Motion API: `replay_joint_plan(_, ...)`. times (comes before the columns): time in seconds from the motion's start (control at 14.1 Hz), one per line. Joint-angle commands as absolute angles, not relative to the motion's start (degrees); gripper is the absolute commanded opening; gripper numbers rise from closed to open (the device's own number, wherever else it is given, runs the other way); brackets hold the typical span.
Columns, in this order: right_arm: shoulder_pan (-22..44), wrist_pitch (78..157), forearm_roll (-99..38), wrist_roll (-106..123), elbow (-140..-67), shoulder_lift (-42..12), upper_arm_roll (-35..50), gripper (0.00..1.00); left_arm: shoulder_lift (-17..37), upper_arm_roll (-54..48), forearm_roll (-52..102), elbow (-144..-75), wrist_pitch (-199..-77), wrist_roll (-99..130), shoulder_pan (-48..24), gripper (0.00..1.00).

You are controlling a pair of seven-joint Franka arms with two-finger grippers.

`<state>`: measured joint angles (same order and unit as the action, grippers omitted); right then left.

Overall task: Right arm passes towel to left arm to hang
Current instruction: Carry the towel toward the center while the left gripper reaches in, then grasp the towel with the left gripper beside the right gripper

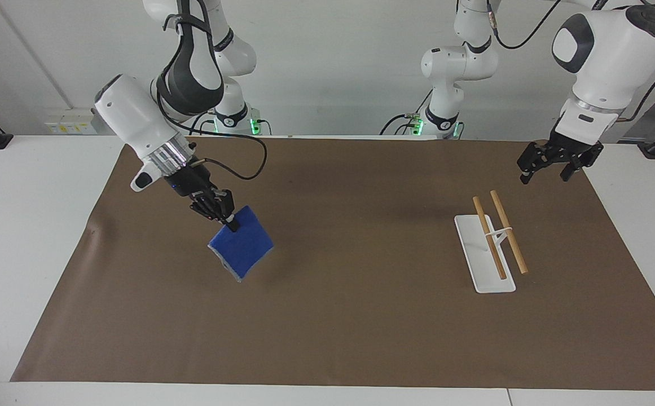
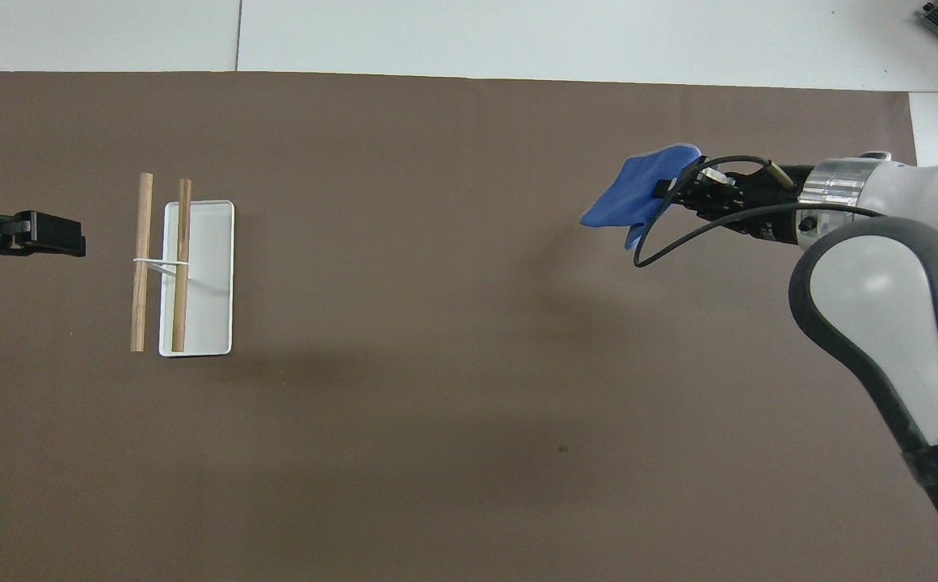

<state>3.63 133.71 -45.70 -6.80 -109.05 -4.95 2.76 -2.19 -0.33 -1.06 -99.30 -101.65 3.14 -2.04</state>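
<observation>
right hand lifts the towel clear of the table

right hand (image 1: 230,221) pinches one corner of the blue towel (image 1: 242,243), which hangs in the air over the brown mat (image 1: 327,316) at the right arm's end of the table (image 1: 34,225). left hand (image 1: 553,163) waits, fingers spread, over the mat's edge near the wooden rack (image 1: 493,239).

no readable text, labels, brands, numbers or signs

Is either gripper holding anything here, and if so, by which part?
The right gripper is shut on the towel, pinching its upper corner so it hangs clear over the brown mat. The left gripper holds nothing, waiting open over the mat near the rack.
</observation>
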Motion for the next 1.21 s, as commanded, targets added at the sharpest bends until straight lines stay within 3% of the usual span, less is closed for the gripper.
replay_joint_plan(0.0, 6.22, 138.05, -53.57, -11.93, -106.44, -7.20, 2.99, 0.00, -3.78, -2.27, 1.47, -100.81, -101.42, 7.79, -2.29, 1.00)
replay_joint_plan(0.21, 12.37, 145.08, -62.30, -15.64, -106.44, -8.61, 2.99, 0.00, -3.78, -5.09, 8.25, -100.81, -104.49, 23.32, -2.46, 1.00)
replay_joint_plan(0.43, 15.55, 146.25, -70.10, -17.04, -106.44, -8.96, 2.99, 0.00, -4.65, -7.82, 14.92, -103.35, -108.79, 37.56, -2.46, 1.00)
replay_joint_plan(0.78, 21.78, 151.50, -90.84, -17.75, -106.35, -9.23, 2.99, 0.00, -7.73, -15.90, 20.11, -114.24, -128.20, 61.24, -2.64, 1.00)
replay_joint_plan(1.14, 25.05, 154.60, -101.86, -18.19, -106.26, -8.97, 3.08, 0.00, -6.51, -20.82, 23.02, -115.84, -138.32, 72.40, -2.99, 1.00)
